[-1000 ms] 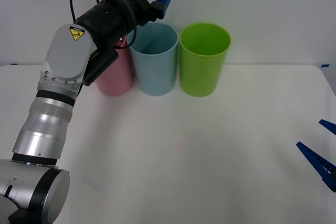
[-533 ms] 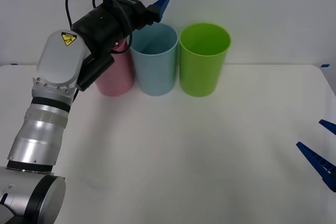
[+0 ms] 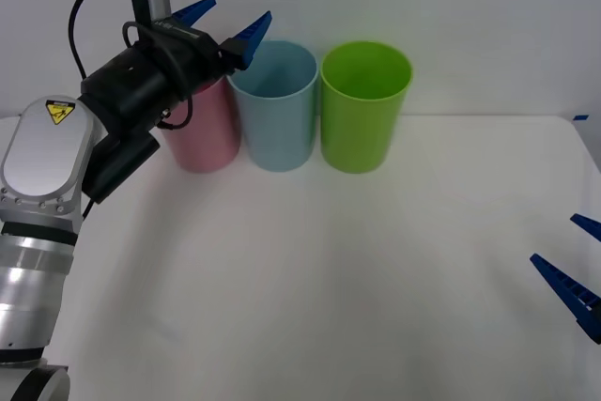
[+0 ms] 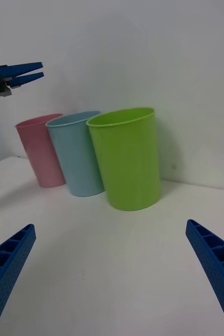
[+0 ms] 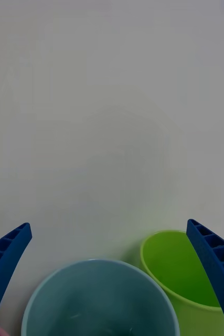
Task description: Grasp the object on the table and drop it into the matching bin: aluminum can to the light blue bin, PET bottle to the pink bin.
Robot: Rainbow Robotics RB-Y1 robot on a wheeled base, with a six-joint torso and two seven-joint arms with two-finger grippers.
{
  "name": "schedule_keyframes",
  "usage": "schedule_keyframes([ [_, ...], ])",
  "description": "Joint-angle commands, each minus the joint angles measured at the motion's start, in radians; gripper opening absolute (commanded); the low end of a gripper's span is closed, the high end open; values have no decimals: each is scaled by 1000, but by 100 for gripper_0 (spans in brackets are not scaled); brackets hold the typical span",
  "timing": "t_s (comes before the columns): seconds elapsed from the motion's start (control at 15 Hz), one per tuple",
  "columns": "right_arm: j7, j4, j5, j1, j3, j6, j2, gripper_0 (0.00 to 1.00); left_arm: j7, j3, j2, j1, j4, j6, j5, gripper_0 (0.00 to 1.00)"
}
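- Front view: the left tool (image 3: 222,23) hangs in the air above the pink bin (image 3: 203,129) and just beside the rim of the light blue bin (image 3: 274,105), its two blue fingers spread apart with nothing between them. A lime green bin (image 3: 365,105) stands touching or nearly touching the light blue one, so all three cups form a tight row at the back of the white counter (image 3: 357,279). The right tool (image 3: 577,274) waits in the air above the counter's right edge, fingers apart, well away from the bins.
- The can is not on the open counter; judging by the empty left tool beside the light blue bin, it probably already lies inside, though the bin's depth is hidden.
- Right wrist view: the row of bins is seen from the side, with the left tool above and beyond the pink one. A broad stretch of bare counter lies between the right tool's fingers (image 4: 7,262) and the cups.
- Left wrist view: the light blue bin's mouth sits between the left fingers (image 5: 211,262), with the green rim just beside it. Its bottom cannot be made out.
- Risk: the left arm's dark wrist body hangs near the pink rim; a low or sideways retreat could tip that cup and topple its neighbours.
- Room: free space lies upward and toward the robot over the bare counter.
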Motion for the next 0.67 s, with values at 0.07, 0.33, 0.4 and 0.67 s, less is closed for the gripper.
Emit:
schedule_keyframes([
  [0.07,0,0,0,0,0,0,0,100,-16,3,35,89,-76,-8,69,100],
  [0.33,0,0,0,0,0,0,0,100,-45,111,42,215,-164,-154,120,100],
  [0.4,0,0,0,0,0,0,0,100,-52,132,42,246,-184,-178,130,100],
  [0.67,0,0,0,0,0,0,0,100,-87,240,39,374,-257,-303,192,100],
])
